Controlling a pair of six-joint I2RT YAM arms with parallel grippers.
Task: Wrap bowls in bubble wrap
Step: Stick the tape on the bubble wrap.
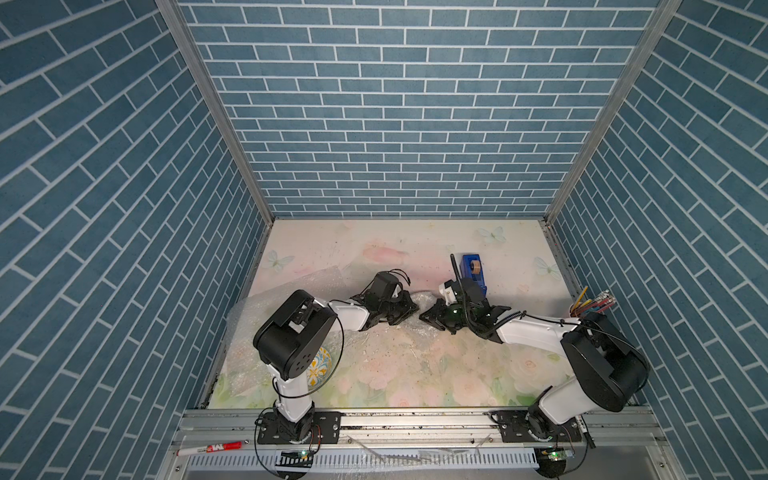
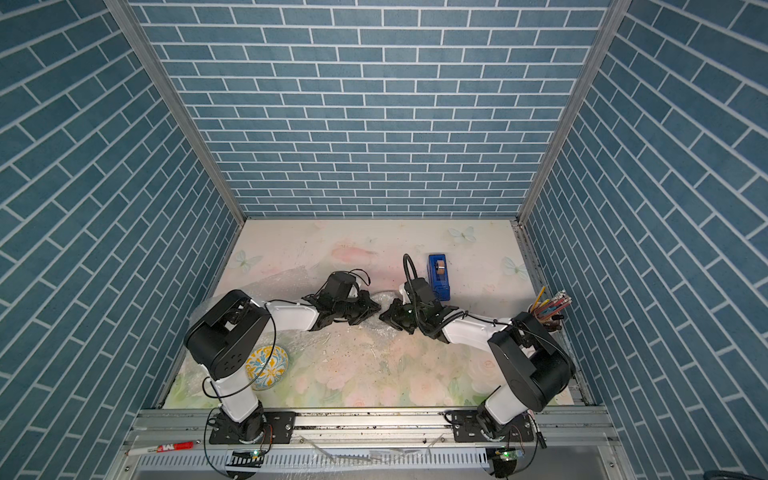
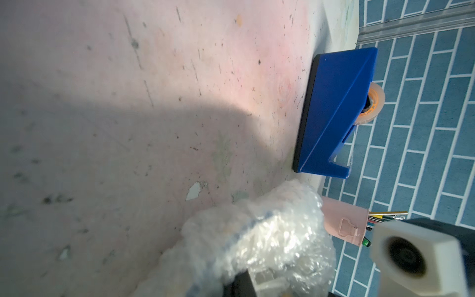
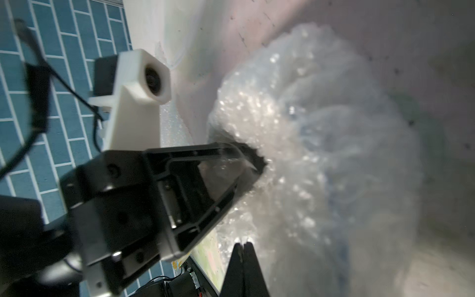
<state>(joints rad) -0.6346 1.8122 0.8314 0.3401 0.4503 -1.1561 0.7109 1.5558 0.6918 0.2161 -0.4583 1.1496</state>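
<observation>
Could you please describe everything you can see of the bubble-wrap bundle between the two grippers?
The bundle is a crumpled, shiny, whitish-translucent wad of bubbled plastic, with blue showing faintly through it. It appears to rest on the table between the arms. The left gripper is shut on its edge, pinching film; the right gripper, also shut, sits at its side, contact unclear.

White arms [image 1: 351,316], black joints [image 1: 291,332] (thin black cables [image 1: 540,319])
</observation>
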